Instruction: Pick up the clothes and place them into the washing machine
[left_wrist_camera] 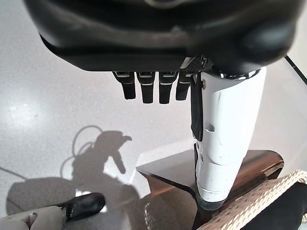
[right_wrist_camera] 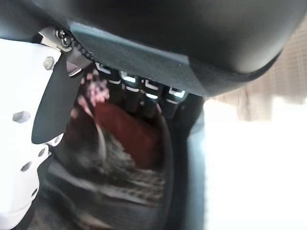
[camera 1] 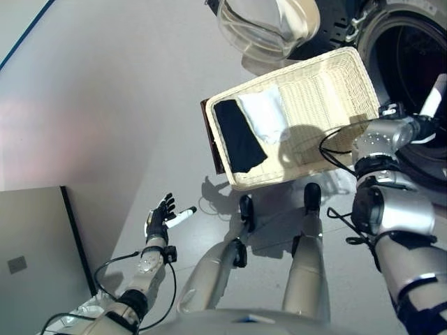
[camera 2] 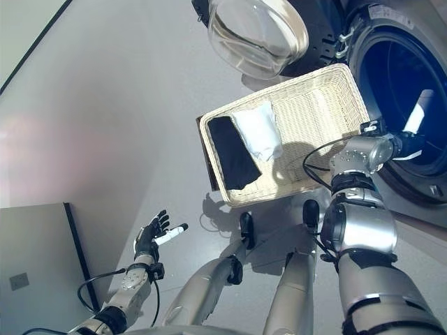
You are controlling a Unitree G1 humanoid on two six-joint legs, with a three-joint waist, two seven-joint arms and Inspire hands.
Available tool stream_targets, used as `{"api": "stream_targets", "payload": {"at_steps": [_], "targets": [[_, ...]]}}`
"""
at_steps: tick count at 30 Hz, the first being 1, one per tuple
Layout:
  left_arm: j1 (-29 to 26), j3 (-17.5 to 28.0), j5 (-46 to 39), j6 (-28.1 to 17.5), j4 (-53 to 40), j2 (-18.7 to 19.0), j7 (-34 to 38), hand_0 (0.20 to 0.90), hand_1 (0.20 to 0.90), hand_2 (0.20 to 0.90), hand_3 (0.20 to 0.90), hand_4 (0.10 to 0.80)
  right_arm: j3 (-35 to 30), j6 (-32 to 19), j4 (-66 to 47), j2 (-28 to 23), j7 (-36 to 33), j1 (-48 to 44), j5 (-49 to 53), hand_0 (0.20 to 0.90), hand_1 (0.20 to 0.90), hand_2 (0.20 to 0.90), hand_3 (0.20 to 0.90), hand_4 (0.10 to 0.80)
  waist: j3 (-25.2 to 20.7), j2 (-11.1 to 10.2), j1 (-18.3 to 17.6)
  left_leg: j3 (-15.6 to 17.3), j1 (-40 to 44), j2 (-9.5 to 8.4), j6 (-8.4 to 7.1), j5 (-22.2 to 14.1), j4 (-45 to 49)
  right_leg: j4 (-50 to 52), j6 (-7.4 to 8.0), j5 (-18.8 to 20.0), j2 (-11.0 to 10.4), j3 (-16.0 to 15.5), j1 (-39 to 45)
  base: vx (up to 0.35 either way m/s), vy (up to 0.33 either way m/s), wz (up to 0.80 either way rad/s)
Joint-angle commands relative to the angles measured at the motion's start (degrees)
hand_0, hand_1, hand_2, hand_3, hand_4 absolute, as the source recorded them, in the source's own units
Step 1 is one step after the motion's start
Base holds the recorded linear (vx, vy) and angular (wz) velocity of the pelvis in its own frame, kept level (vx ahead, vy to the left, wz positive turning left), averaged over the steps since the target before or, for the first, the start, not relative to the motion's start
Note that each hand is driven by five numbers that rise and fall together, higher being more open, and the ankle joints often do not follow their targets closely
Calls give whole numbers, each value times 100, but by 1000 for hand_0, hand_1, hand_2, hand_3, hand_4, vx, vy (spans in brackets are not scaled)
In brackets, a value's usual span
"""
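A cream wicker basket [camera 1: 321,98] rests on a dark brown stand before the washing machine's open drum [camera 2: 398,77]. In the basket lie a black garment [camera 1: 239,136] and a white garment [camera 1: 265,115]. My right hand [camera 1: 434,98] reaches into the drum. In the right wrist view its fingers [right_wrist_camera: 144,98] are straight, over a red cloth [right_wrist_camera: 129,132] and dark striped fabric lying inside. My left hand [camera 1: 160,213] hovers open above the floor at the lower left, far from the basket, holding nothing.
The machine's round glass door [camera 1: 265,24] hangs open above the basket's far side. The dark brown stand [left_wrist_camera: 192,177] shows under the basket's left edge. A grey panel [camera 1: 35,244] lies at the lower left.
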Motion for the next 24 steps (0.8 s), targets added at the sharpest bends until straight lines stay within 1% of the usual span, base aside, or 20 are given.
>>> {"api": "stream_targets", "payload": {"at_steps": [1,4,8,10,15,16,18,20,21,22,23,24], "targets": [[3,412,192,-186,267,320,57,900,900,900,900,800,740,243,-260,-319,399,-6,-977,900,900,900,900,800,-120,-88,122,-258,-412,209,-607,-327,468,197,-271,-669,290,-329,367,-20,-64,-5],[47,552,116,-196,187,369,40,900,900,900,900,800,1133,477,-166,-190,408,23,-1600,900,900,900,900,800,-45,-207,114,-293,-438,239,-610,-318,531,211,-280,-654,304,-378,397,-25,-65,-1],[51,818,70,-247,123,423,58,900,900,900,900,800,1929,777,-351,-68,444,272,-2980,900,900,900,900,800,55,-378,106,-378,-462,251,-620,-279,608,237,-292,-637,312,-488,461,-23,-65,3],[107,921,106,-283,68,462,65,900,900,900,900,800,2243,873,-477,-1,499,375,-3484,900,900,900,900,800,81,-470,113,-428,-450,247,-621,-261,620,220,-291,-619,306,-547,520,-12,-39,18],[119,1107,150,-310,123,517,122,900,900,900,900,800,2689,1086,-356,156,318,321,-4488,900,900,900,900,800,146,-658,168,-550,-441,223,-609,-228,651,227,-286,-610,265,-688,612,-8,-24,19],[106,1213,113,-329,36,540,161,900,900,900,900,800,2815,1205,-297,251,241,223,-4816,900,900,900,900,800,184,-711,217,-606,-444,212,-607,-212,666,246,-280,-611,241,-753,635,-9,-12,26],[84,1370,-53,-347,-45,497,174,900,900,900,900,800,2834,1279,-86,319,129,158,-4975,900,900,900,900,800,210,-744,265,-652,-457,196,-603,-207,688,271,-278,-630,212,-811,659,-5,-5,29],[91,1577,-277,-461,-558,481,233,900,900,900,900,800,2827,1341,3,392,45,66,-5039,900,900,900,900,800,251,-779,331,-717,-490,176,-597,-192,699,305,-279,-630,174,-878,655,-13,-4,18],[81,1614,-259,-496,-807,492,265,900,900,900,900,800,2841,1383,110,404,-4,2,-5093,900,900,900,900,800,273,-794,376,-747,-508,163,-597,-176,697,310,-278,-635,152,-916,668,-12,-5,10],[84,1617,-255,-492,-814,491,270,900,900,900,900,800,2842,1382,113,405,-3,0,-5093,900,900,900,900,800,274,-793,373,-749,-508,163,-597,-176,698,310,-277,-636,151,-918,669,-10,-1,20],[93,1625,-193,-502,-1009,519,293,900,900,900,900,800,2851,1412,175,400,-25,-58,-5084,900,900,900,900,800,293,-802,403,-772,-514,157,-596,-165,691,314,-278,-646,138,-940,674,-4,-1,28],[67,1661,-85,-554,-1474,574,361,900,900,900,900,800,2876,1465,300,448,-89,-151,-5125,900,900,900,900,800,348,-830,467,-820,-546,141,-593,-148,694,330,-274,-669,113,-1008,692,-4,-1,28]]}}
